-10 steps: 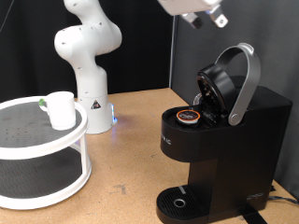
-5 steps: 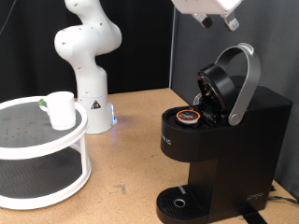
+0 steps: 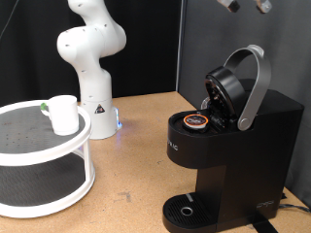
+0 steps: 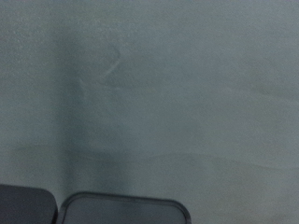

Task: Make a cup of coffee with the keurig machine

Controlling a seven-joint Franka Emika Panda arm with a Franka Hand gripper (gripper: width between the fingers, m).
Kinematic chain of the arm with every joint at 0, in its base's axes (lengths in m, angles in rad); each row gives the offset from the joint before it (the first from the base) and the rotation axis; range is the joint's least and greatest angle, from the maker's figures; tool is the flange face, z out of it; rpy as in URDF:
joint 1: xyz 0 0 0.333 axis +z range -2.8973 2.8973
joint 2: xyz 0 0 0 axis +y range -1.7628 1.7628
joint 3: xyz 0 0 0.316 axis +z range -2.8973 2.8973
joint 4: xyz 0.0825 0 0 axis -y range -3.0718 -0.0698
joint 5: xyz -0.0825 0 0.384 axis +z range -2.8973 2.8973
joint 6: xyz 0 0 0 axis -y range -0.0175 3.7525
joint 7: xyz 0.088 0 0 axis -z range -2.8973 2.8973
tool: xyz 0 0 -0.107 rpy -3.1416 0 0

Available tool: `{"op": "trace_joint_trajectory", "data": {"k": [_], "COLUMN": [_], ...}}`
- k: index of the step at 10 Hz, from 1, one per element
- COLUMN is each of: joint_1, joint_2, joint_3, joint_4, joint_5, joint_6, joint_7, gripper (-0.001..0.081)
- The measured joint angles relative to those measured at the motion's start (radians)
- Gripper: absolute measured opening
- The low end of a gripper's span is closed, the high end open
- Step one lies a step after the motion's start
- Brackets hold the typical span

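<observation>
Across the tan tabletop I see the small plain white cup on the round white two-tier stand, far below-left of my claw, and the boxy black keurig machine with its lid raised directly beneath the claw, whose fingertips barely show at the frame's upper edge, grip state indiscernible.

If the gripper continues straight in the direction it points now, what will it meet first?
The gripper is almost out of the exterior view at its top edge, above the keurig machine. The wrist view shows only a plain grey surface ahead, so it would probably meet that first; how far off it lies is unclear.
</observation>
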Motion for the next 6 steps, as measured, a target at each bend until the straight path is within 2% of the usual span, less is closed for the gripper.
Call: {"op": "trace_joint_trajectory", "data": {"k": [3,6], "joint_1": [0.016,0.020], "joint_2": [0.035,0.071], "joint_3": [0.043,0.088], "joint_4": [0.015,0.026], "joint_5": [-0.004,-0.051], "joint_6": [0.030,0.072], "joint_7": [0.006,0.096], "gripper": [0.0800,0.0800]}}
